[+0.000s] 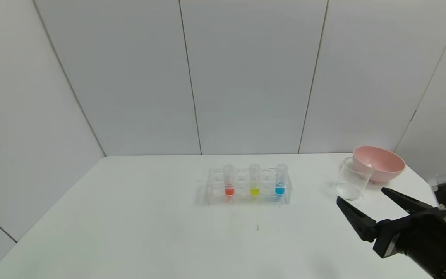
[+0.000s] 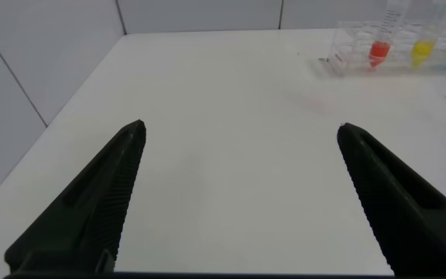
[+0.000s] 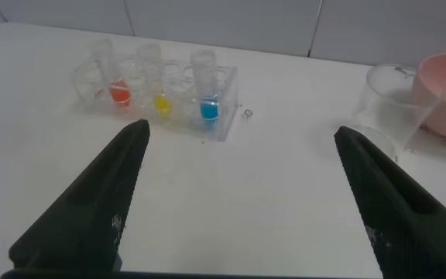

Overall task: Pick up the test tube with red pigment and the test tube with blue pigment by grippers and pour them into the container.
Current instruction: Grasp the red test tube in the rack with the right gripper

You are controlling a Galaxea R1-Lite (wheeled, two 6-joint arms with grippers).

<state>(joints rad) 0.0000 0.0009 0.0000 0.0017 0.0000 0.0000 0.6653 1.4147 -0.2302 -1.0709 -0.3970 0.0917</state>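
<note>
so the right pincer (image 1: 362,201), spread wide beside the container (image 1: 352,180), should square up on the blue tube (image 1: 280,184) in the rack (image 1: 246,186).

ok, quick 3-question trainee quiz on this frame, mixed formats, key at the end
1. True or false: the test tube with red pigment stands in the clear rack.
2. Multiple choice: the container stands A) inside the rack, B) just in front of the pink bowl, C) at the table's left edge.
3. Fill in: the tube between the red one and the test tube with blue pigment holds ____ liquid.

Key:
1. True. All three tubes stand upright in the rack; the right gripper is open and holds nothing, and the left gripper, seen only by its own wrist camera, is open too.
2. B.
3. Yellow, the yellow tube.
</note>
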